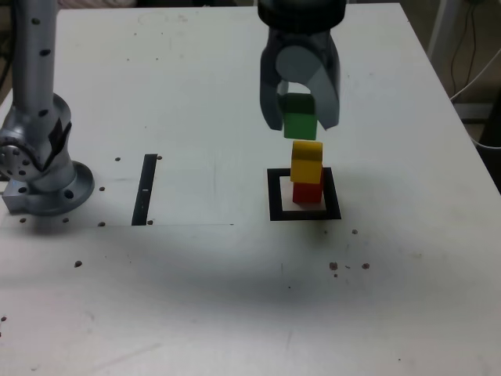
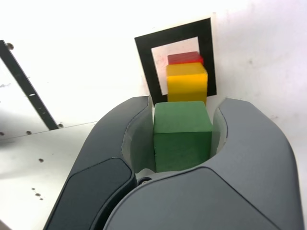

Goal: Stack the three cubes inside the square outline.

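White and lightly speckled, the desk (image 1: 235, 298) carries the square outline (image 1: 274, 196) near its middle, and a narrow black strip (image 1: 145, 190) lies well apart, toward the exterior view's left. Inside the outline stands the red cube (image 1: 308, 193), with the yellow cube (image 1: 306, 160) on top, turned a little. Above them hangs the gripper (image 1: 300, 124), jaws pinching the green cube (image 1: 299, 121). The green cube seems just clear of the yellow one, though the gap is hard to judge. The arm's grey base (image 1: 39, 168) stands at the exterior view's left edge.
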You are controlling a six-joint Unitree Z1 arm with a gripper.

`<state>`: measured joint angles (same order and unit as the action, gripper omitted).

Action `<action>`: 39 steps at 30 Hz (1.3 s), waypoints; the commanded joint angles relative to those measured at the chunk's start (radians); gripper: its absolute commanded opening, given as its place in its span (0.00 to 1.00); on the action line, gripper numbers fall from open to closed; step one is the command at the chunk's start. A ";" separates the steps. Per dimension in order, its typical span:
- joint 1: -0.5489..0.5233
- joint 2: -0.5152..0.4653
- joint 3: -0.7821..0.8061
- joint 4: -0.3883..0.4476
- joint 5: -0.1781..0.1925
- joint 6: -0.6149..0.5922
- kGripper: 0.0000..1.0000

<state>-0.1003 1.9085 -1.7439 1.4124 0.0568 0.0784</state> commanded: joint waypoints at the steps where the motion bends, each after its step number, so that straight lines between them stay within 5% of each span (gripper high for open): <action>1: 0.003 0.008 -0.004 -0.005 0.001 -0.001 0.05; 39: 0.037 0.069 0.029 -0.050 -0.010 -0.035 0.09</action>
<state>-0.0640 1.9746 -1.7185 1.3634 0.0478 0.0463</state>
